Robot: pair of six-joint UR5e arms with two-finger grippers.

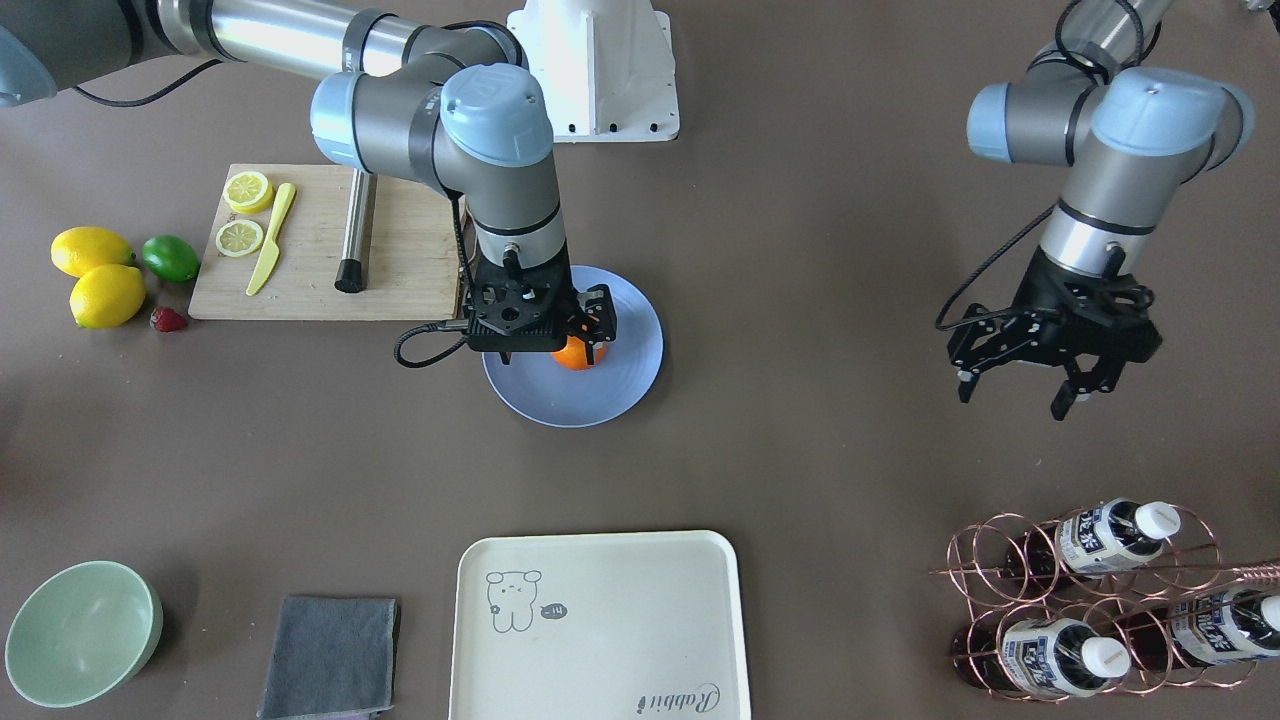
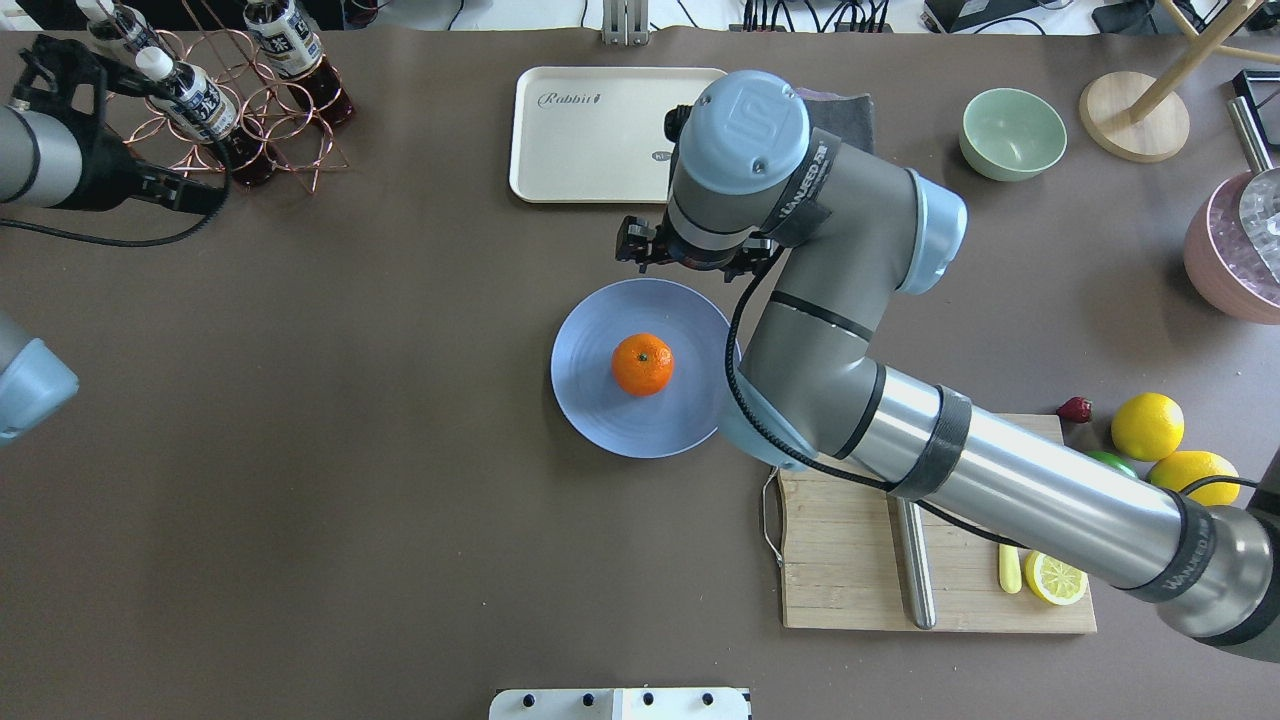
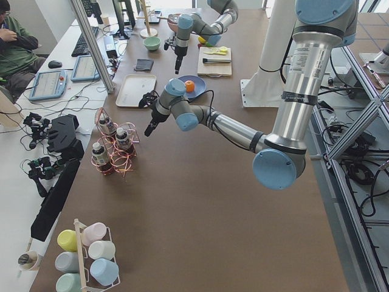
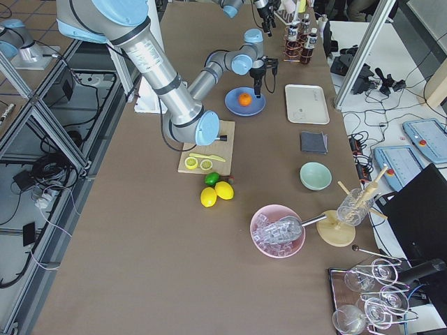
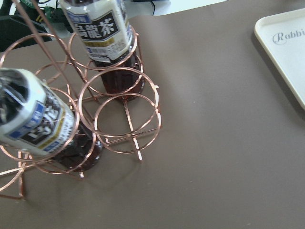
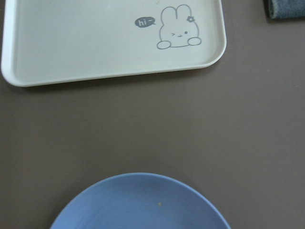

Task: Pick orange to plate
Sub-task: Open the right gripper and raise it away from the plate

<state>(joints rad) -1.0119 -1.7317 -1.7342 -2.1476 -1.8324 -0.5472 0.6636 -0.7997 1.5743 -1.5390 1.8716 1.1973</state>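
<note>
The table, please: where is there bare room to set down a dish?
Bare tabletop runs between the copper wire bottle rack and the round periwinkle-blue plate, and left of the bamboo cutting board. Crowded around the yellow lemons beside that board.

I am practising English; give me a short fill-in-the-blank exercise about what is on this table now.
1. The small round bright-orange fruit lies ____ the round periwinkle-blue plate.
2. Beside the green lime lie ____ whole yellow lemons.
3. The left gripper is ____, holding nothing.
Missing words: on; two; open.
</note>
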